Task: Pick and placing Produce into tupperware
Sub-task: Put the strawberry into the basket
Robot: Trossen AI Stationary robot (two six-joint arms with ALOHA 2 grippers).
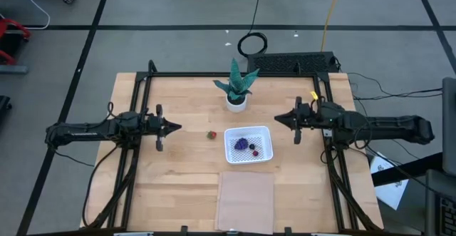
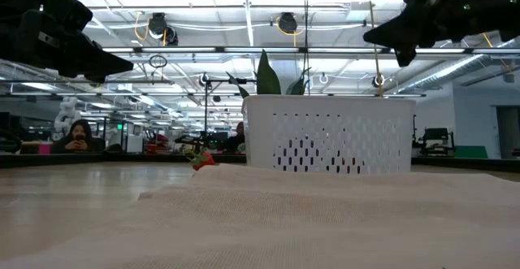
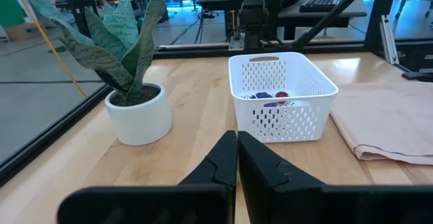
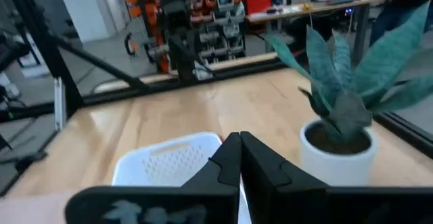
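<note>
The white tupperware (image 1: 249, 129) stands mid-table, near the potted plant. In it lie the purple grape cluster (image 1: 241, 143), a small blackish fruit (image 1: 251, 147) and a small dark red one (image 1: 254, 152). The red-and-green strawberry (image 1: 211, 135) rests on the bare wood just left of the container and also shows in the low view (image 2: 203, 159). My left gripper (image 1: 174, 127) hovers shut above the table, left of the strawberry. My right gripper (image 1: 278, 119) hovers shut, right of the container's far corner. Both are raised well off the table.
A green leafy plant in a white pot (image 1: 236, 100) stands just beyond the container. A flat tan sheet (image 1: 246, 200) lies at the near edge, in front of it. Bare wood lies to the left and right of the container under both arms.
</note>
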